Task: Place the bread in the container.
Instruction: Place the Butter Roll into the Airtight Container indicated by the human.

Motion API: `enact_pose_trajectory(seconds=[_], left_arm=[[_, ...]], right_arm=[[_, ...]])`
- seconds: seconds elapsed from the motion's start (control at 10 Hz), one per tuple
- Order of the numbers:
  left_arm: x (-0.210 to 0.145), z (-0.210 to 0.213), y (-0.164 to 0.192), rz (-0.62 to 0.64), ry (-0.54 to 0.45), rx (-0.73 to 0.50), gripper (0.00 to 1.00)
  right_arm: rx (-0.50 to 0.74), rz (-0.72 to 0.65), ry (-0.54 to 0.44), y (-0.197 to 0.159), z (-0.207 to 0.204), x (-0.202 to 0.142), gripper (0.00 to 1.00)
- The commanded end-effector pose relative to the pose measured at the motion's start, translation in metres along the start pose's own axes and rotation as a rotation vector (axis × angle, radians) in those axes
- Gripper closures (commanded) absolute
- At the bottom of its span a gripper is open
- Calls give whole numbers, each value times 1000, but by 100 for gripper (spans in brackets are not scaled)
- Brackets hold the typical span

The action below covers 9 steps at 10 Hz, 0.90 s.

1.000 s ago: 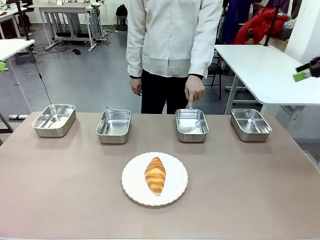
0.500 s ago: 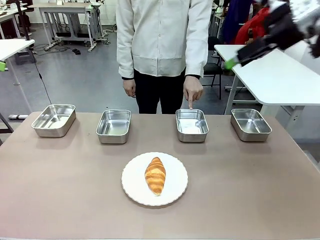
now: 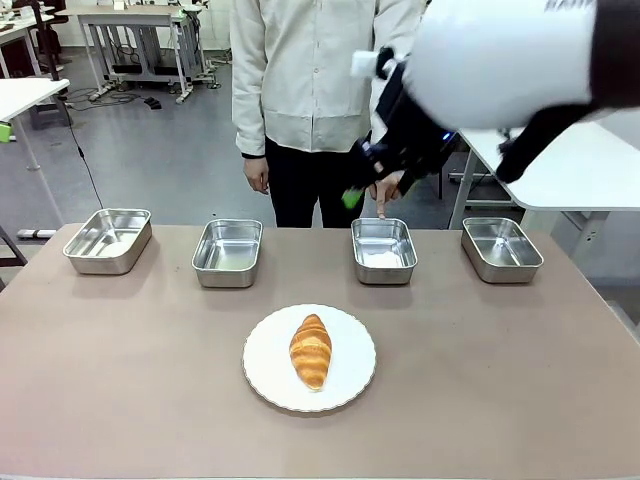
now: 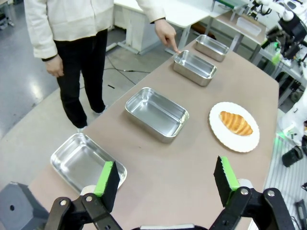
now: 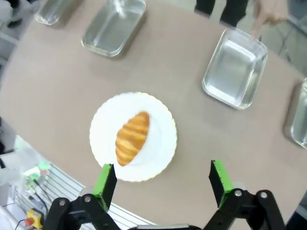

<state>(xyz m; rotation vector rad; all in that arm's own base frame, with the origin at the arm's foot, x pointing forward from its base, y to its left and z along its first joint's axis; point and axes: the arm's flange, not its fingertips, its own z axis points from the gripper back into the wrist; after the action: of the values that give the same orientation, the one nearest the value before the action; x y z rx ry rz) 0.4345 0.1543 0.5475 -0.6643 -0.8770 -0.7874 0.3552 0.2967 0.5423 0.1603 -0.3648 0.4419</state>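
The front view is showing the desk (image 3: 500, 400) from the robot's side. The bread (image 3: 310, 350) is lying on a round white plate (image 3: 262, 365) near the middle, well apart from the row of steel pans along the far edge. The right arm (image 3: 500, 60) is crossing the top of that view. Its black wrist is partly covering the person's hand (image 3: 388, 190), so the pointing finger is hard to follow from there.

The left wrist view is giving what the front one is hiding. The hand is pointing down at the far corner of the container (image 3: 384, 272), the third pan from the robot's left. The fingertip seems to be touching the rim, though the angle is leaving that unsure.

The right wrist view is looking down from high above the desk. There the right gripper (image 5: 162, 179) is hanging in the air with its two fingers (image 5: 106, 181) standing wide apart and nothing between them. The bread on its plate is lying below, and the container is sitting off to one side. The left gripper (image 4: 166, 179) is hanging near the left end of the desk, close to the leftmost pan (image 4: 72, 160). Its fingers are likewise spread and gripping nothing.

Counting: four pans are standing in one row, alike in shape and shine. One plate is carrying one piece of bread. One person (image 3: 320, 80) is standing at the far side, one hand pointing and the other hanging loose.
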Motion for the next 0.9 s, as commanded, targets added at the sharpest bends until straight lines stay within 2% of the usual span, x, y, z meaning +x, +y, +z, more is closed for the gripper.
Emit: enact_pose_trajectory(seconds=[0.0,0.2,0.3,0.4,0.5,0.8], left_arm=[[-1,2,0,-16,-11,-9,0],[-1,2,0,-16,-11,-9,0],[-1,2,0,-16,-11,-9,0],[-1,2,0,-16,-11,-9,0],[-1,2,0,-16,-11,-9,0],[-1,2,0,-16,-11,-9,0]], right_arm=[[-32,-66,2,25,-33,-19,0],[-27,-158,32,32,-65,-42,0],[32,-216,76,28,-68,-45,0],[105,-241,45,16,-55,-45,0],[-12,-135,83,32,-67,-48,0],[-12,-135,83,32,-67,-48,0]])
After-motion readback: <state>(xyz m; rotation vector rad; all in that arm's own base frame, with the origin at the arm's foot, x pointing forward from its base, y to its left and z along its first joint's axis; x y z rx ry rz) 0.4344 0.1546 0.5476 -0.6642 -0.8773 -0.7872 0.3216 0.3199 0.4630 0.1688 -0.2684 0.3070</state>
